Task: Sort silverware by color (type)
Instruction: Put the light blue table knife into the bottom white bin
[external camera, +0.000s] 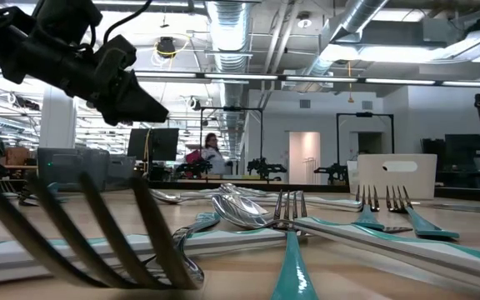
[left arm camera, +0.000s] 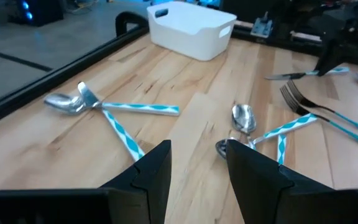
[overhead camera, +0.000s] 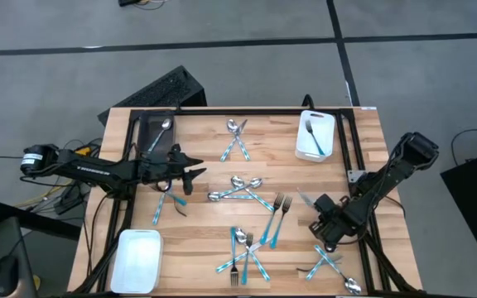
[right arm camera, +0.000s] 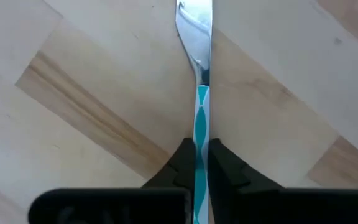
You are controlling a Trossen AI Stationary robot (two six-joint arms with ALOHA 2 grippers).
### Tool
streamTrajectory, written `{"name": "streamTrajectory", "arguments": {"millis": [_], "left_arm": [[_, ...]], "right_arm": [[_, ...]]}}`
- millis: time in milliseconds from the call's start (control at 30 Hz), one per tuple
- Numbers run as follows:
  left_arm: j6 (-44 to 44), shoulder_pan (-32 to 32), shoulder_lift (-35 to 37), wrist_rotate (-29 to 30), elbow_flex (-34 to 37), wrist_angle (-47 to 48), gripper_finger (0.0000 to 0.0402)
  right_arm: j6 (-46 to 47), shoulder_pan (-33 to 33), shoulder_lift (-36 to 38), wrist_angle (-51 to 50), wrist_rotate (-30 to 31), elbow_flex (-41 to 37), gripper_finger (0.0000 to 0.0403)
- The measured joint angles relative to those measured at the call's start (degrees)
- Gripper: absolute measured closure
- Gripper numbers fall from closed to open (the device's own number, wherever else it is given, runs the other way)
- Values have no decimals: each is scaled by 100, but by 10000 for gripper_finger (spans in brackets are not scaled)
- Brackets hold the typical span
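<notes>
Wooden worktop (overhead camera: 205,149) littered with silverware; right gripper (right arm camera: 199,163) clamped on knife (right arm camera: 196,37) handle near right edge, best lifted straight, level. Left gripper (left arm camera: 197,168) parked mid-left, jaws apart, empty.

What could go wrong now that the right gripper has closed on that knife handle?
1. The right gripper pinches the knife only across its slim handle, so it may pivot or slip when lifted.
2. The blade points toward the forks nearby; a low carry could snag them.
3. The left gripper hovers open mid-table, and a carry across could cross its path.
</notes>
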State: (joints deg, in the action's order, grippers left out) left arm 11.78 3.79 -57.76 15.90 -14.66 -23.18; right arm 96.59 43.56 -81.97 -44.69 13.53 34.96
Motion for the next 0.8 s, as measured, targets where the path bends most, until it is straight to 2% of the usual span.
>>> {"name": "streamTrajectory", "arguments": {"millis": [167, 200, 333, 433, 533, 633, 800], "left_arm": [[87, 0, 0, -2, 0, 36, 262], [70, 0, 0, -2, 0, 36, 262], [-122, 0, -36, -4, 0, 21, 262], [-122, 0, -175, -26, 0, -76, 262], [-160, 0, -472, -180, 0, -500, 262], [-261, 0, -948, -494, 0, -1453, 262], [-525, -48, -2061, -1623, -66, -3316, 262]], "right_arm": [[89, -22, 7, -69, 998, -19, 362], [173, -25, 3, -121, 1365, -31, 362], [1028, -40, 7, -275, 3591, -27, 362], [1053, -188, 9, -134, 4656, -20, 362], [522, -400, 11, 247, 5142, -20, 362], [-310, -679, 13, 961, 5366, -18, 361], [-2554, -1165, 13, 2928, 5404, -11, 361]]}}
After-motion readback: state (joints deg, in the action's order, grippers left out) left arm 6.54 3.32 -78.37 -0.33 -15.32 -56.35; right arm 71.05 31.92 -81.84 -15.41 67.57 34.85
